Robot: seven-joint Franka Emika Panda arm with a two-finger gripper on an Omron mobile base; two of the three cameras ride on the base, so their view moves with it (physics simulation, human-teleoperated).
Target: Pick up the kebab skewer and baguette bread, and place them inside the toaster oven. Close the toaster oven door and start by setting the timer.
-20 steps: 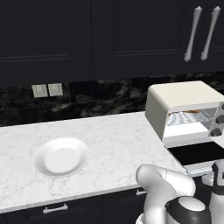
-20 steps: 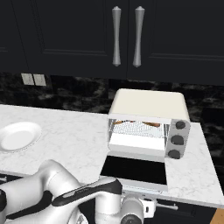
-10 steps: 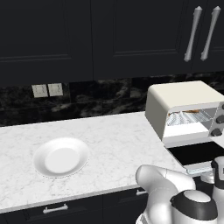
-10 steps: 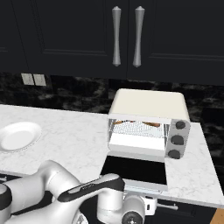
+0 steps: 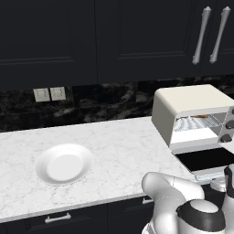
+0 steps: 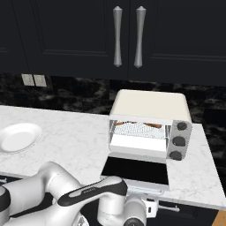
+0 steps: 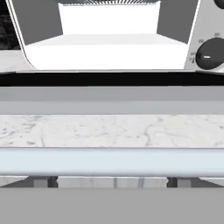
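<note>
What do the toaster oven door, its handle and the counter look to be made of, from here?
Toaster oven door: dark glass panel in a pale frame, flat and glossy, lying open.
Handle: a smooth pale bar with a soft sheen, painted metal or plastic; I can't tell which.
Counter: white marble-look stone, grey veins, polished.

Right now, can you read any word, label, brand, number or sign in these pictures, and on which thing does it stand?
No readable text on anything.
Toaster oven: no brand or label visible.
Its knobs: a short pale mark shows on one in the hand view, not a number or word.
Wall outlets: blank plates.
White plate, cabinet handles: no marks.
</note>
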